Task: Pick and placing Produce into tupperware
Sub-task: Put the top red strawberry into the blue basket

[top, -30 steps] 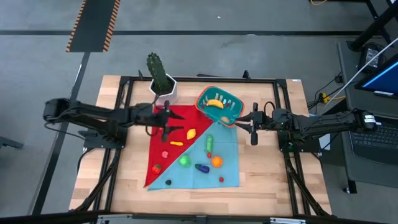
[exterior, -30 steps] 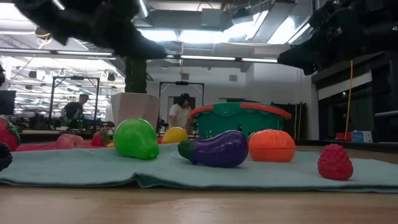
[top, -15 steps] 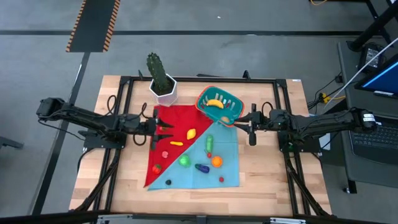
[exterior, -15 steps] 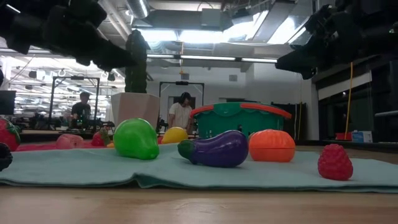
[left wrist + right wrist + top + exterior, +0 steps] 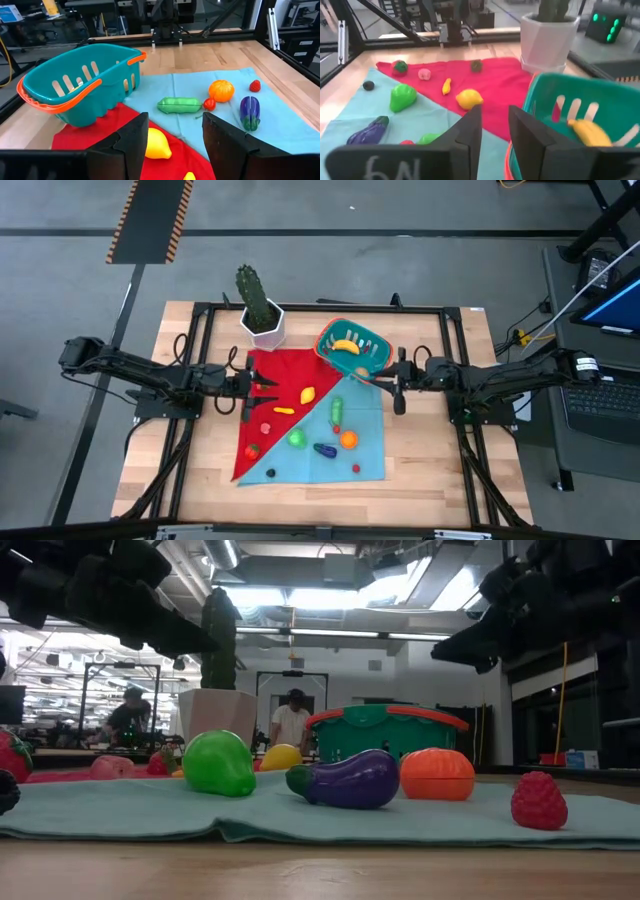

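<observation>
Produce [image 5: 307, 394]: mostly outside tupperware [image 5: 352, 350].
Left gripper [image 5: 250, 387]: fingers spread, empty.
Right gripper [image 5: 398, 383]: slightly open (might bump tub).

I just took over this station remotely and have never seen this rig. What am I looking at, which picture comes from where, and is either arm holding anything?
Two dark robot arms work over a wooden table. One picture looks straight down, one looks level across the tabletop, and one sits on each wrist.

The left end effector hovers at the red cloth's left edge, jaws open and empty. The right end effector sits just right of the teal tupperware, jaws slightly open, holding nothing.

A banana lies in the tupperware. On the red and blue cloth lie a lemon, green pear, eggplant, orange and other small pieces. A potted cactus stands behind.
</observation>
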